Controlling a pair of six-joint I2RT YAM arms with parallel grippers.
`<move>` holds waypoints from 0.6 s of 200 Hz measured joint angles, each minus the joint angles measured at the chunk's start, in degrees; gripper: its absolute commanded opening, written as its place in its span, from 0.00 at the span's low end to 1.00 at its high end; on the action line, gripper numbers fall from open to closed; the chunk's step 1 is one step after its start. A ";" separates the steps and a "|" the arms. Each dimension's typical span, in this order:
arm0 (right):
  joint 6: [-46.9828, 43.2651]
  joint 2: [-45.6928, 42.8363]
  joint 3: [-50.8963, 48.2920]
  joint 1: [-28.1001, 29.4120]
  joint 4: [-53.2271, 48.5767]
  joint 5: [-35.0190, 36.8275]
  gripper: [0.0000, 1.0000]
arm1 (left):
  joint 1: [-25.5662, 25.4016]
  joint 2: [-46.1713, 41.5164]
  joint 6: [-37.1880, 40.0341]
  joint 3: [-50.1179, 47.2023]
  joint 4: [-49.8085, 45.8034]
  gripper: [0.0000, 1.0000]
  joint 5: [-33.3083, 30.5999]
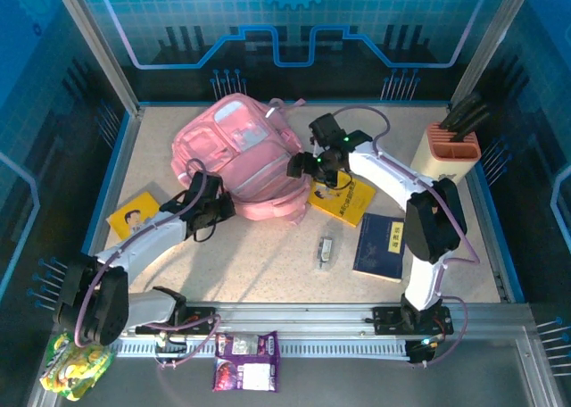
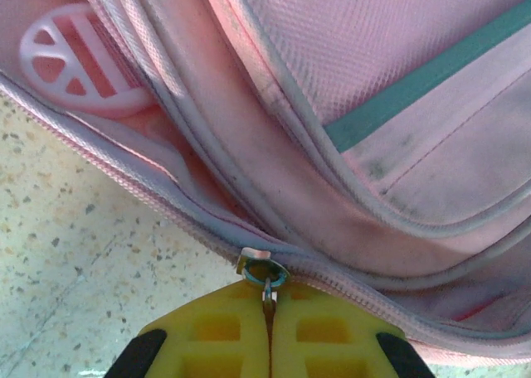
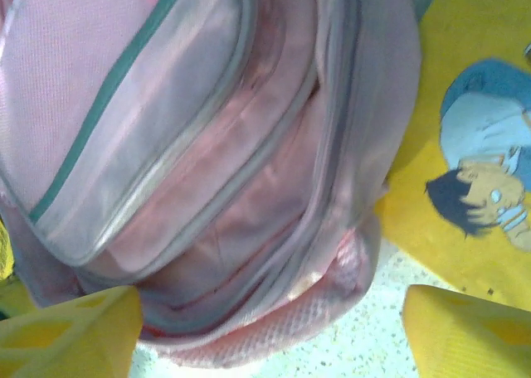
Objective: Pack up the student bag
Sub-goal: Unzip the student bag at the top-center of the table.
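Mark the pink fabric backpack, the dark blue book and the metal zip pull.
Pink fabric backpack (image 1: 243, 136): top external view, pale front pocket.
Dark blue book (image 1: 378, 248): top external view, cover's middle.
Metal zip pull (image 2: 264, 271): left wrist view, its ring.

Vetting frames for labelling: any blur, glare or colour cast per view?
Top external: sharp, blue-tinted by the enclosure; student bag evenly lit. Left wrist: crisp on the zip pull, table speckle clear, no glare. Right wrist: soft all over, student bag fabric and yellow book cover both blurred.

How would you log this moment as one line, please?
left hand: shut on zip pull | right hand: open over student bag | yellow book: on table beside bag
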 measured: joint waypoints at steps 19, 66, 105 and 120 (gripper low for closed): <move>2.14 -0.50 -1.81 2.95 0.07 0.33 0.94 | -2.01 0.66 0.04 1.05 -1.86 0.00 -0.70; 6.51 1.27 -1.95 6.51 0.81 2.29 0.83 | -4.72 0.79 -0.07 1.40 -4.57 0.00 -1.16; 6.88 6.19 0.57 6.51 1.14 6.25 0.53 | -7.17 2.14 0.50 3.72 -6.84 0.00 -0.92; 6.16 8.20 3.02 6.49 0.11 8.55 0.38 | -7.93 3.34 1.68 5.60 -9.07 0.00 -0.92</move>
